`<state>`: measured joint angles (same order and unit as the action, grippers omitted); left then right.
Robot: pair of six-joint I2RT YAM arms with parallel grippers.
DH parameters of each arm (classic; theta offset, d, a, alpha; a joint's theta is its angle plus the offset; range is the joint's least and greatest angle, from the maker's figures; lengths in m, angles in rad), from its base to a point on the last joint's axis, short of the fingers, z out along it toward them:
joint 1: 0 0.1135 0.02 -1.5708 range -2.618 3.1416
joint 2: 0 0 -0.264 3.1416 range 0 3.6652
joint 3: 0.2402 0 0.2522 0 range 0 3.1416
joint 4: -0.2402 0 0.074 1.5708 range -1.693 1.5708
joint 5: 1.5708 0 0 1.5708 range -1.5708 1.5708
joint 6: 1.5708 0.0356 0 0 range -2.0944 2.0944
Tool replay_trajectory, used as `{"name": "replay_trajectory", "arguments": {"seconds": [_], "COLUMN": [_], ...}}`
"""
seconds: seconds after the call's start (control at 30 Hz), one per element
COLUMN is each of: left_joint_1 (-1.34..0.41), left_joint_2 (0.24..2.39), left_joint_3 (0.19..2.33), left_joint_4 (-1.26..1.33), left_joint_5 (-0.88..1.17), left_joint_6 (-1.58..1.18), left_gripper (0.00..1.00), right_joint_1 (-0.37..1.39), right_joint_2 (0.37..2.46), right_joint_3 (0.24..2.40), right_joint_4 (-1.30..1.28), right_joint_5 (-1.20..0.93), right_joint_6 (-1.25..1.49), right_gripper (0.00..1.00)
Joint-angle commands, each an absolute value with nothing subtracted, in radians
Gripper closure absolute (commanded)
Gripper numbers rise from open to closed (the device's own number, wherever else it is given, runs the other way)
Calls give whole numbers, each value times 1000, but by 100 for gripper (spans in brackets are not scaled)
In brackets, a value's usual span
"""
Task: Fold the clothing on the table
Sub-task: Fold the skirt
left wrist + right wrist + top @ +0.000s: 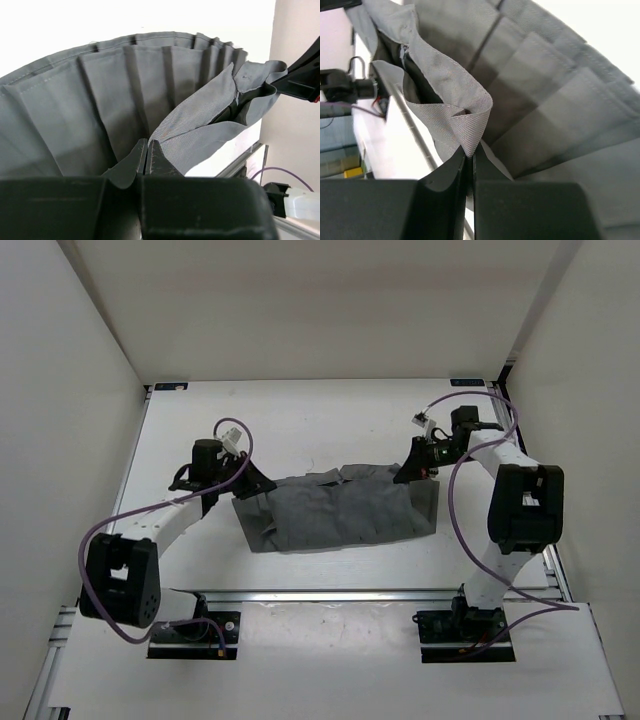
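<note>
While both arms pinch its far edge, the clothing [340, 508] spans between them at the middle of the table [330, 410].
Left gripper [148, 156] sits at ten o'clock of the clothing, jaws pressed together on the grey fabric; right gripper [470, 155] sits at two o'clock, jaws likewise closed on a folded corner; pleats fan away from each grip; the near edge lies toward six o'clock.

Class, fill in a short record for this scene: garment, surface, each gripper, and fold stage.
garment: grey pleated clothing, stretched sideways
surface: white table
left gripper: shut on the clothing's left end
right gripper: shut on the clothing's right end
fold stage: both ends pinched, no neat fold yet
</note>
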<state>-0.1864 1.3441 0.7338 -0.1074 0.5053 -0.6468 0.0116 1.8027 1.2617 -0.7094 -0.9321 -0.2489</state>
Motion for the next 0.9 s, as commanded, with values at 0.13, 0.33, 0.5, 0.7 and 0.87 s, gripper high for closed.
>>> {"name": "replay_trajectory", "arguments": {"seconds": [0.13,0.33,0.5,0.7,0.87], "left_joint_1": [-160,-153,-149,-149,-152], "left_joint_2": [1407,1462,1535,1643,1565], "left_joint_3": [759,767,801,868,953], "left_joint_4": [-89,-61,-37,-37,-55], "left_joint_5": [382,351,339,301,199], "left_joint_6": [-611,-595,-581,-563,-520], "left_gripper": [100,97,91,8,1], "right_joint_1": [8,2,2,35,-24], "right_joint_2": [1873,1925,1968,1999,1994], "right_joint_3": [1327,1374,1400,1427,1558], "right_joint_4": [-591,-572,-565,-551,-575], "right_joint_5": [-714,-652,-621,-433,-316], "right_joint_6": [-190,-189,-206,-164,-118], "right_gripper": [100,100,100,50,26]}}
